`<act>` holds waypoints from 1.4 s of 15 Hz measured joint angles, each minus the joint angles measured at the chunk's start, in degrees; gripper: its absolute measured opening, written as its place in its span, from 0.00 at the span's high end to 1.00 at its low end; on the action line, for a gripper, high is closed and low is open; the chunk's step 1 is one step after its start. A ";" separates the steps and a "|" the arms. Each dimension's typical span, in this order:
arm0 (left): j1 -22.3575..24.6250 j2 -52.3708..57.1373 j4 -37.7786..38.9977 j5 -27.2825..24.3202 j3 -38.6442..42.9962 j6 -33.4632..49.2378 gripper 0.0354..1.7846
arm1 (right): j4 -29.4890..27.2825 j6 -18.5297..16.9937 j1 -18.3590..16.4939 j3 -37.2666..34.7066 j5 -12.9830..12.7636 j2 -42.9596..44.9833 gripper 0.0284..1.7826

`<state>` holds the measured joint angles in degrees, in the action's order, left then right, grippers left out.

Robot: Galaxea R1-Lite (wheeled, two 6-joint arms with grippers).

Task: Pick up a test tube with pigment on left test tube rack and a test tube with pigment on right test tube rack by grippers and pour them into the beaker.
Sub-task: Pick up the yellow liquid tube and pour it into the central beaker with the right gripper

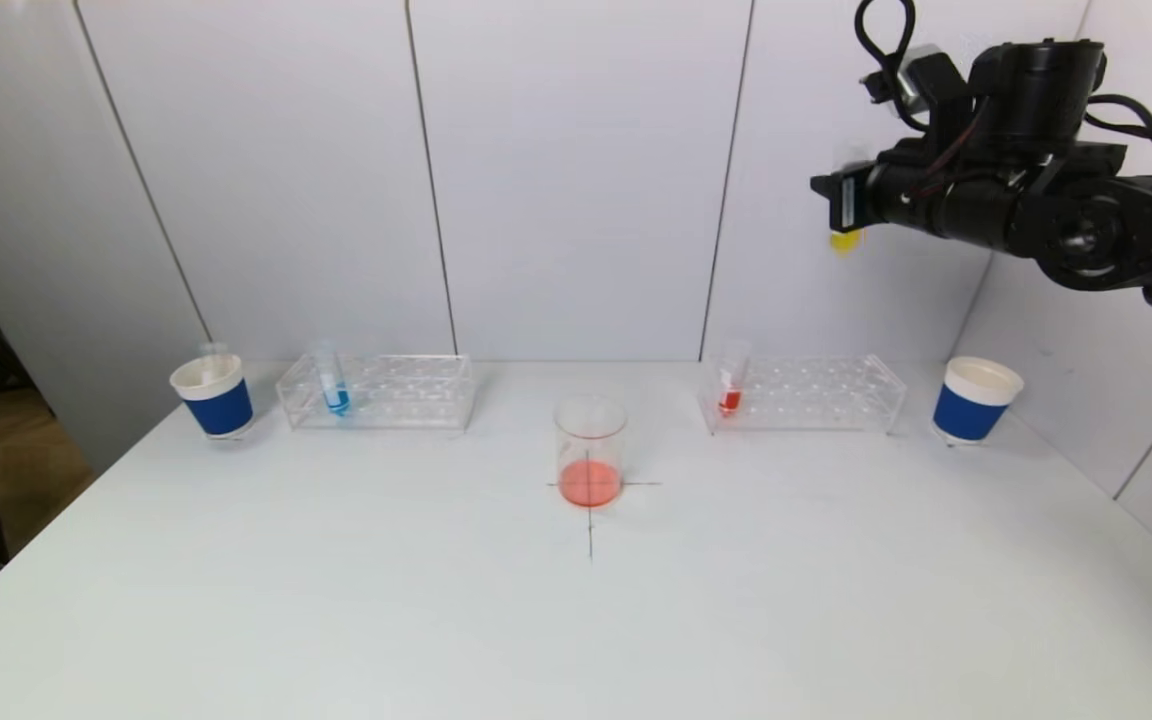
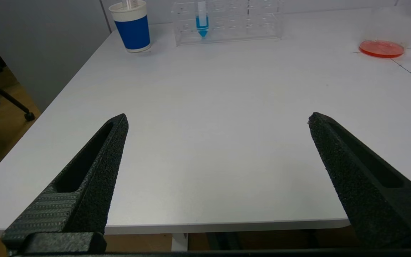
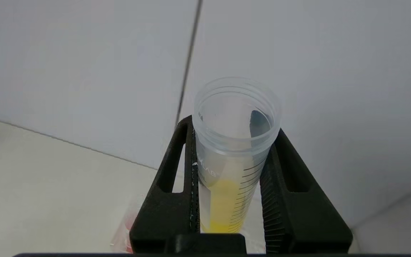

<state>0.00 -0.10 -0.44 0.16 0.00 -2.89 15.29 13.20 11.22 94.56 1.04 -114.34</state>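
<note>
The test tube of yellow pigment point(image 3: 236, 157) is clamped between the fingers of the right end effector point(image 3: 232, 200), upright with its open mouth up and the yellow settled at the bottom. That end effector is high in the air, over the far end of the right test tube rack point(image 1: 804, 393). The beaker point(image 1: 590, 452), with orange-red liquid already in it, stands on the table point(image 1: 576, 620) well below the end effector and off toward the robot's left. My read is that the coming move turns on that: carry the tube down and leftward over the beaker's mouth, then tip its long axis from vertical.

The left end effector point(image 2: 218, 119) is held well above the table by its near edge, fingers spread wide and empty. The blue-pigment tube point(image 2: 202, 22) stands upright in the left test tube rack point(image 2: 227, 18), well ahead of it. A red-pigment tube point(image 1: 732, 380) sits in the right rack.
</note>
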 joint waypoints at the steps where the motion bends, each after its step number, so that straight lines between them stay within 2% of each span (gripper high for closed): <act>1: 0.00 0.00 0.00 -0.02 0.00 0.00 0.01 | -0.30 1.67 1.97 1.57 0.59 -0.07 0.71; 4: 0.02 0.00 0.00 -0.02 0.00 0.00 0.01 | -3.91 4.27 7.57 8.02 1.77 -1.60 0.71; 5: 0.00 0.00 0.00 0.00 0.00 0.00 0.01 | -5.73 4.46 9.07 10.48 3.18 -2.58 0.71; 7: 0.05 0.00 -0.02 0.00 0.00 0.00 0.01 | -7.27 5.53 11.11 14.03 9.16 -5.03 0.71; 9: 0.02 0.00 0.02 0.00 0.00 0.00 0.01 | -6.36 8.66 11.47 16.35 17.18 -8.11 0.71; 11: 0.02 0.00 -0.02 0.00 0.00 0.02 0.01 | -3.55 11.35 11.15 17.29 24.15 -11.69 0.71; 15: 0.00 0.00 -0.02 0.00 0.00 0.00 0.01 | 2.82 17.41 10.61 17.73 35.23 -19.15 0.71; 16: 0.02 0.00 0.00 0.00 0.00 0.00 0.01 | 3.18 19.59 10.47 17.81 37.30 -20.72 0.71; 21: 0.02 0.00 0.00 0.00 0.00 0.02 0.01 | 4.13 34.54 8.92 17.85 44.00 -27.42 0.71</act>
<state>0.02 -0.10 -0.44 0.16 0.00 -2.86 19.42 47.74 20.14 112.41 45.03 -141.75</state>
